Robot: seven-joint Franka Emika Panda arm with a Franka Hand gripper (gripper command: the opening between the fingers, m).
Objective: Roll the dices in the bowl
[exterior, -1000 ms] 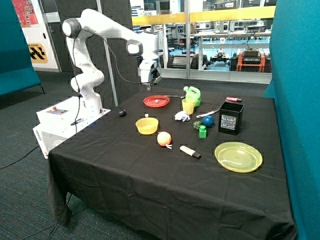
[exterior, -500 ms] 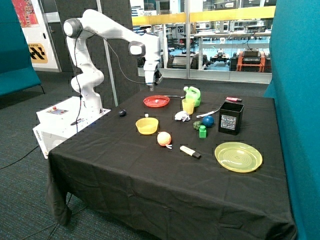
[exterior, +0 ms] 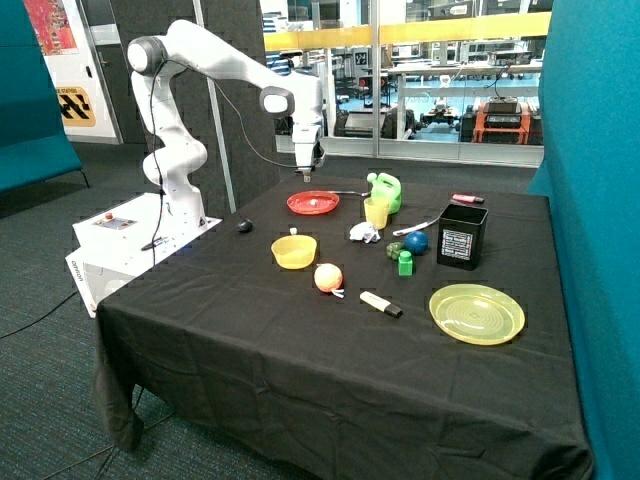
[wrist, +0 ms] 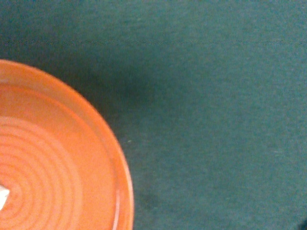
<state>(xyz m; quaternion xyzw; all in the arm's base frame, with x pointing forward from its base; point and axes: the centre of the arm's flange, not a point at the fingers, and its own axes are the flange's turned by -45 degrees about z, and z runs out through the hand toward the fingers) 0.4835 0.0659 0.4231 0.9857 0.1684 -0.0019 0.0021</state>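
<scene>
The gripper (exterior: 305, 172) hangs above the red plate (exterior: 313, 203) near the table's (exterior: 250, 340) far edge, and whether its jaws are open or closed can't be told from here. A small white piece (exterior: 316, 203) sits in the red plate's middle. The wrist view catches that plate's rim (wrist: 125, 172) over black cloth. Nearer the table's centre sits the yellow bowl (exterior: 294, 252), with one white dice (exterior: 293, 231) perched at its far rim. An orange ball (exterior: 328, 277) rests just beside the bowl.
</scene>
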